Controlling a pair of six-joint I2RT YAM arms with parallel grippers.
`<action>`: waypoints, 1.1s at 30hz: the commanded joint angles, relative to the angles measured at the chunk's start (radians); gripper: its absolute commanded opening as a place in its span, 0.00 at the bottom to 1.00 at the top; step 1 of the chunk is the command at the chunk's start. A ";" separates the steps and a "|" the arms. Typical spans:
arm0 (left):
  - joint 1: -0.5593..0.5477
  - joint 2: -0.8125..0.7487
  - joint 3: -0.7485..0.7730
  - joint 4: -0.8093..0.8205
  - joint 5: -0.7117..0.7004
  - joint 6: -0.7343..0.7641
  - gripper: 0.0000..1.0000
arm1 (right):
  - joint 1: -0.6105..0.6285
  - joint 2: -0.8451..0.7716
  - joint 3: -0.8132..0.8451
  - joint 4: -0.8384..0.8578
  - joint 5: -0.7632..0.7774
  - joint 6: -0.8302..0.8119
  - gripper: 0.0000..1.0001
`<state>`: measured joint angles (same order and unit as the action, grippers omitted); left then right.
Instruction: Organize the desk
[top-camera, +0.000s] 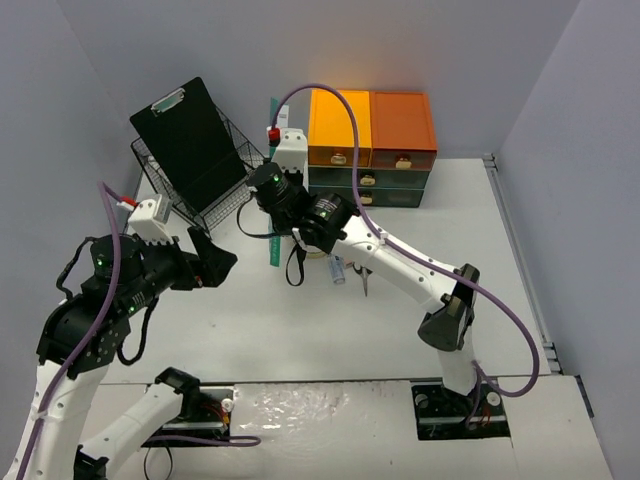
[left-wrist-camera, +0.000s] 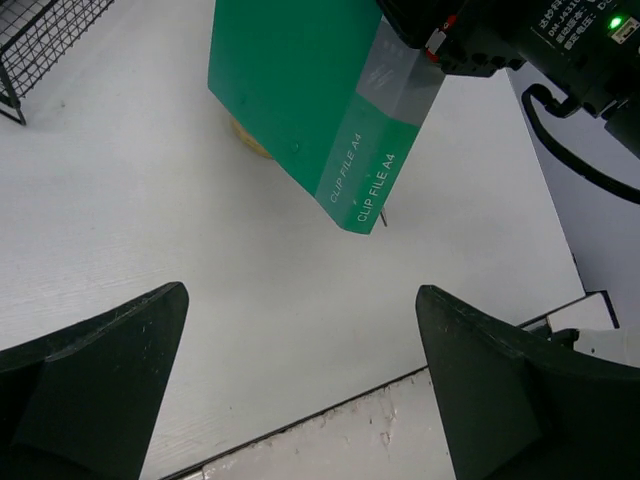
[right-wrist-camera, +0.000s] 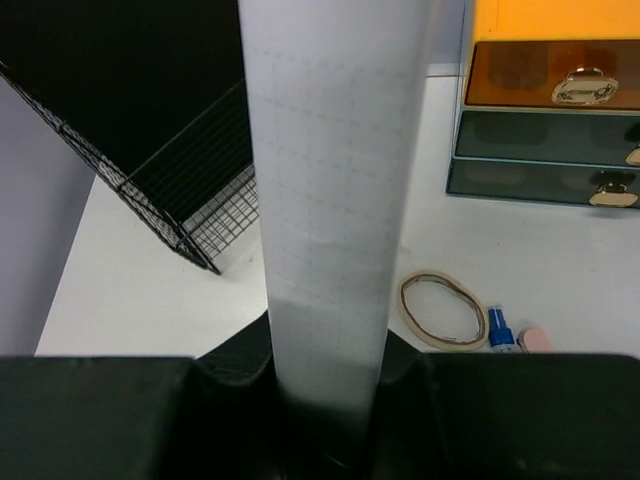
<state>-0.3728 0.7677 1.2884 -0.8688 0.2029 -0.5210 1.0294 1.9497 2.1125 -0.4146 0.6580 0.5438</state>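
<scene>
The desk (top-camera: 400, 330) is a white tabletop with pale walls around it. My right gripper (top-camera: 272, 205) is shut on a green A4 clip file (top-camera: 272, 252) and holds it upright on edge above the desk, right of the wire basket. The left wrist view shows the file's green cover (left-wrist-camera: 290, 90). In the right wrist view its pale spine (right-wrist-camera: 335, 200) rises between the closed jaws of my right gripper (right-wrist-camera: 325, 400). My left gripper (top-camera: 215, 262) is open and empty, high over bare desk (left-wrist-camera: 300, 295), left of the file and apart from it.
A black wire basket (top-camera: 215, 200) with a black clipboard (top-camera: 190, 140) leaning in it stands at the back left. Orange and dark drawers (top-camera: 370, 140) stand at the back. A tape ring (right-wrist-camera: 440, 310), a small blue-capped bottle (right-wrist-camera: 500, 330) and a pink eraser (right-wrist-camera: 535, 340) lie under the right arm.
</scene>
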 joint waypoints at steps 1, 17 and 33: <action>-0.039 0.031 -0.007 0.165 -0.035 0.099 0.96 | -0.014 0.012 0.137 0.092 0.068 -0.018 0.00; -0.390 0.319 0.208 0.191 -0.502 0.382 0.95 | -0.061 0.032 0.204 0.092 0.054 -0.027 0.00; -0.623 0.335 0.113 0.482 -0.829 0.478 0.95 | -0.140 -0.037 0.156 0.091 -0.140 0.116 0.00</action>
<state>-0.9630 1.1107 1.4198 -0.5757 -0.5228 -0.0996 0.9259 2.0058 2.2796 -0.4048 0.5929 0.5823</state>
